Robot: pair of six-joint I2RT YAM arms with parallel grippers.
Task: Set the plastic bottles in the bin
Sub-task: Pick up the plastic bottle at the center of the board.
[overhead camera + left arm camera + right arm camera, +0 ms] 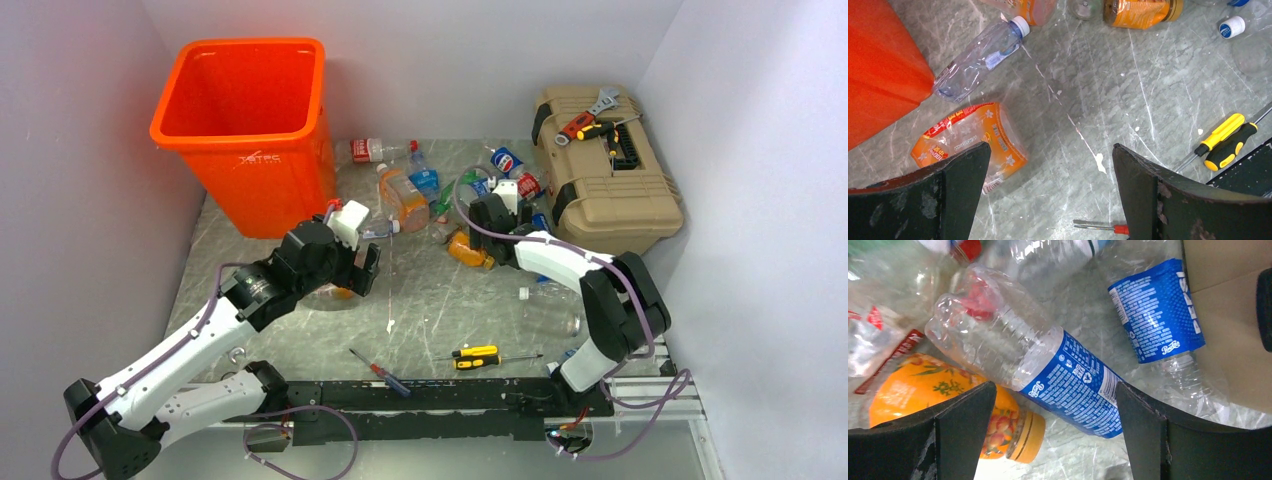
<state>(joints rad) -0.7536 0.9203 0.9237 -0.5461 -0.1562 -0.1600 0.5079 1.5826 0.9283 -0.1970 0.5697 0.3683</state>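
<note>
The orange bin (262, 175) stands at the back left, its wall (878, 75) at the left edge of the left wrist view. Several plastic bottles (430, 185) lie heaped between the bin and a toolbox. My left gripper (355, 268) (1050, 147) hangs open over bare table; a crushed orange-labelled bottle (973, 132) lies by its left finger and a clear white-capped bottle (980, 55) beyond. My right gripper (483, 218) (1055, 386) is open in the heap, its fingers either side of a blue-labelled Pepsi bottle (998, 340). An orange-capped bottle (913, 395) lies under its left finger.
A tan toolbox (610, 175) (1228, 340) with tools on its lid stands at the back right, close to my right gripper. Yellow-handled screwdrivers (475, 357) (1225, 142) and a red-handled one (380, 372) lie near the front. A clear white-capped bottle (550, 305) lies beside my right arm.
</note>
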